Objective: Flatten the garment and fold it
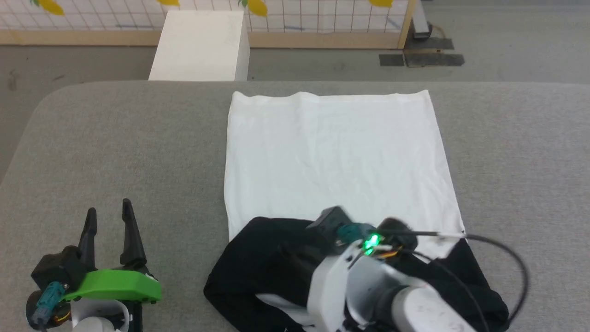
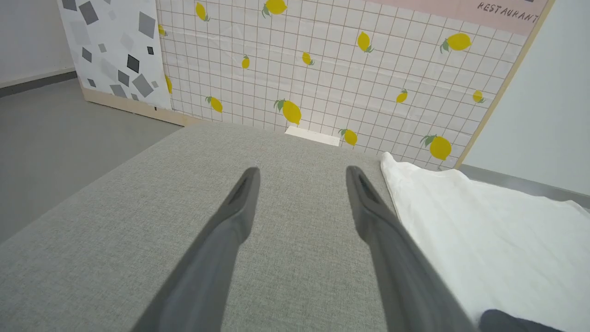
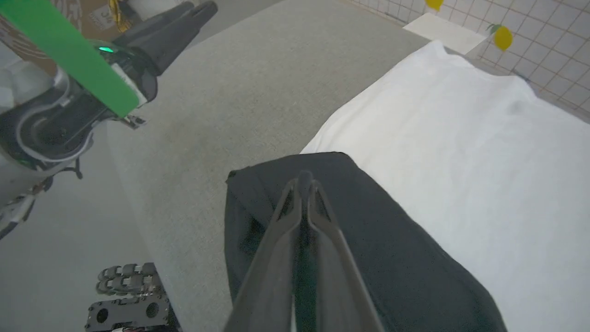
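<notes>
Dark fingers (image 1: 131, 230), green bracket (image 1: 113, 282), white forearm (image 1: 332, 288).

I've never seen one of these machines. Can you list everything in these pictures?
garment: one, white body, black sleeves, spread on the table, black parts bunched at the near end
table: one, grey, padded, under the garment
box: one, white, beyond the table's far edge
wall panel: one, white tiles with yellow lemons, behind the box
floor mats: a few, dark, far right
left gripper: one, dark fingers, open, left of the garment
right gripper: one, dark fingers, shut, at the black fabric
</notes>
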You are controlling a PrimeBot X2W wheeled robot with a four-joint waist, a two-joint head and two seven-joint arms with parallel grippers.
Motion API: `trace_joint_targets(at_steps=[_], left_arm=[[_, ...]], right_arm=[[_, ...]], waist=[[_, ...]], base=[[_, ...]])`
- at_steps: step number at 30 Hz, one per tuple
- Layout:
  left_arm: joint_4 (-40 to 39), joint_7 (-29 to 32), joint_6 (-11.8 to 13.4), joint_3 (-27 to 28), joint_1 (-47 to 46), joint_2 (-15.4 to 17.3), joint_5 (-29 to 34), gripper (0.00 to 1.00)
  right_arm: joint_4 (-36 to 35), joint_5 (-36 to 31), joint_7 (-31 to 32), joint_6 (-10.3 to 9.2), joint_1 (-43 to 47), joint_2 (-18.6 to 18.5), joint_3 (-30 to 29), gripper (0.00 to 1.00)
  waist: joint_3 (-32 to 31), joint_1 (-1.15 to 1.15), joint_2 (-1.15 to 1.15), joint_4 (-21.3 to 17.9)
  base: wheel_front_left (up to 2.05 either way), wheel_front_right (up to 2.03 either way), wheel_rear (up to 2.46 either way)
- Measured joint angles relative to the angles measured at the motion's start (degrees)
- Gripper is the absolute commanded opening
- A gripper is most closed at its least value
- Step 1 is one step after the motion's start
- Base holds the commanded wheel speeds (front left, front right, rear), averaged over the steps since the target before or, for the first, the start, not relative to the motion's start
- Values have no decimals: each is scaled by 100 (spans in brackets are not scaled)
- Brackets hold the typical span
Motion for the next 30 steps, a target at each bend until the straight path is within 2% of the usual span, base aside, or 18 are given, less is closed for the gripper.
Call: trace_joint_targets(at_steps=[8, 9, 10, 13, 16, 21, 26, 30], left_arm=[[125, 1, -49, -98, -181, -12, -33, 100], [183, 1, -68, -89, -197, -15, -35, 100], [196, 1, -68, -85, -197, -16, -37, 100], [236, 1, -87, -79, -193, -20, -41, 100], [244, 1, -99, -98, -191, -13, -31, 100], [231, 0, -142, -265, -203, 114, 25, 100], [237, 190, -144, -679, -676, 515, 79, 100], [296, 886, -147, -1161, -1530, 1053, 10, 100]], right_arm=[[1744, 145, -211, 0, -296, 35, 513, 0], [2089, 342, -365, 0, -331, 34, 603, 87], [2113, 400, -446, 0, -338, 38, 610, 100], [2033, 608, -894, 0, -391, 38, 500, 100], [1651, 672, -1529, 0, -418, 55, 99, 100], [782, 270, -2551, 0, -343, 63, -1076, 100], [38, -359, -3059, 0, 53, 56, -2150, 100], [-279, -778, -3192, 0, 279, 56, -2803, 100]], waist=[[301, 0, 0, 215], [376, 0, 0, 282], [388, 0, 0, 289], [369, 0, 0, 264], [322, 0, 0, 179], [277, 0, 0, -53], [371, 0, 0, -304], [612, 0, 0, -463]], base=[[0, 0, 0], [0, 0, 0], [0, 0, 0], [0, 0, 0], [0, 0, 0], [0, 0, 0], [0, 0, 0], [0, 0, 0]])
